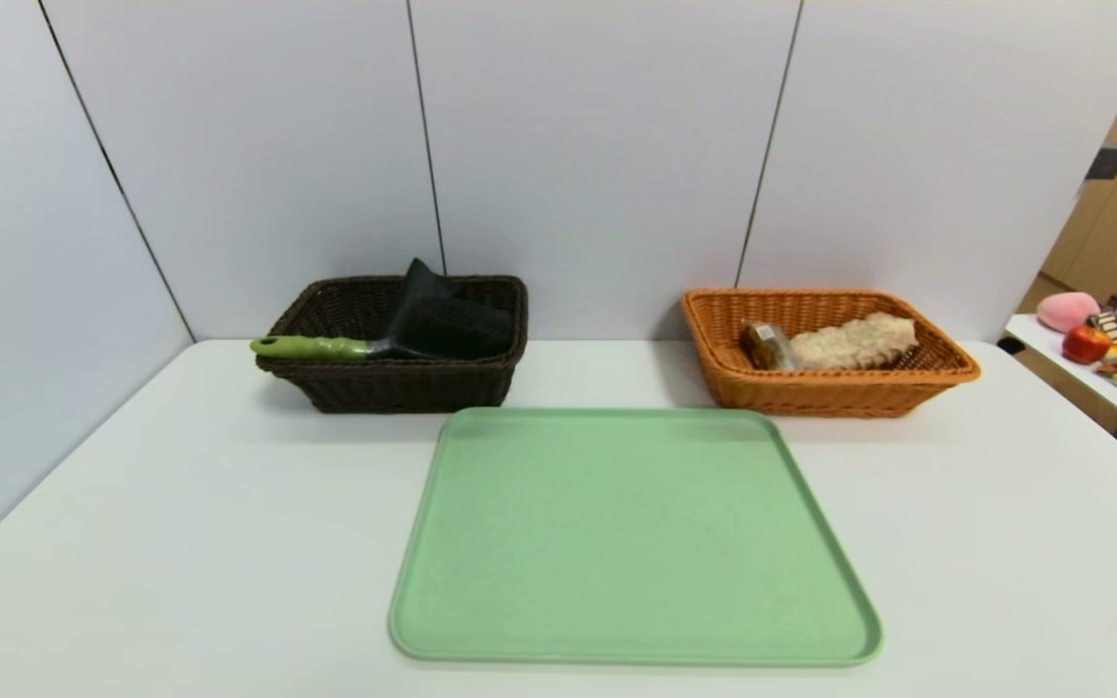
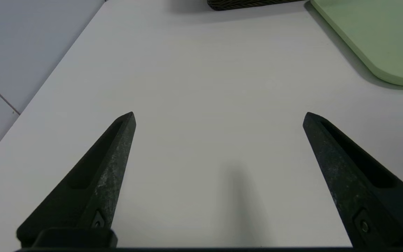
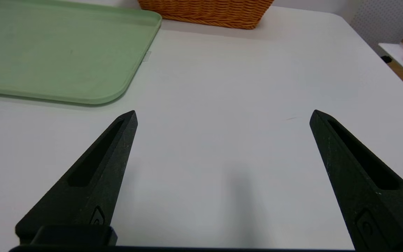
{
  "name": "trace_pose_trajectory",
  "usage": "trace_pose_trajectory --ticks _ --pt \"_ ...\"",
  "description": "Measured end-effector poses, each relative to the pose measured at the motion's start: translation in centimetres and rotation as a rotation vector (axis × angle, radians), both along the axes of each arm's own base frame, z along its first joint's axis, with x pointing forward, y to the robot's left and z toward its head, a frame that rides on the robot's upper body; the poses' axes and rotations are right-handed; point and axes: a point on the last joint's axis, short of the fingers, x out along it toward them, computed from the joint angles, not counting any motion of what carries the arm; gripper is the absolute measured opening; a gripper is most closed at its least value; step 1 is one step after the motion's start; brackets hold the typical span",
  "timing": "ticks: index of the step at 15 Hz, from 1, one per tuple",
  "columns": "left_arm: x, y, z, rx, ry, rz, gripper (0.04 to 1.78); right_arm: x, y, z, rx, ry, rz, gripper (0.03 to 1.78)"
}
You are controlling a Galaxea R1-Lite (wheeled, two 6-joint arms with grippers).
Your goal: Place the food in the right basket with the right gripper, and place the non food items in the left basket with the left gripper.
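A pale green tray point(image 1: 631, 543) lies on the white tabletop point(image 1: 132, 543). The left basket point(image 1: 394, 383) is dark brown weave, holding a black scoop with a lime-green handle point(image 1: 311, 347); the right basket point(image 1: 825, 393) is orange weave, holding a beige, crumbly-looking food point(image 1: 854, 341) and what may be a brown wrapped snack point(image 1: 764, 345).

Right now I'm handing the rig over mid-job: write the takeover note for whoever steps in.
Left pincer: open, holding nothing, low over bare table left of the green tray.
Right pincer: open, holding nothing, over bare table right of the tray.
Dark basket, left: holds a black scoop with a green handle lying over its rim.
Orange basket, right: holds a wrapped snack and a pale crumbly bar.
Done: tray shows nothing on it; food right, non-food left.
Left: nothing visible to sort; the items on the side table sit apart.
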Motion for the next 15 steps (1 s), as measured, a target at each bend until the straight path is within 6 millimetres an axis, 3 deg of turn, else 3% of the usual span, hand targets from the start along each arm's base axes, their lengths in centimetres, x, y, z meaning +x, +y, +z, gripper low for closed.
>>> trace_pose_trajectory --ticks 3,15 --pt "0.0 0.03 0.04 -0.081 -0.003 0.015 1.69 0.01 -0.09 0.03 0.088 -0.002 -0.052 1.7" --pt "0.01 0.03 0.06 -0.086 -0.004 0.016 1.69 0.0 -0.09 0.04 0.088 -0.003 -0.053 1.7"
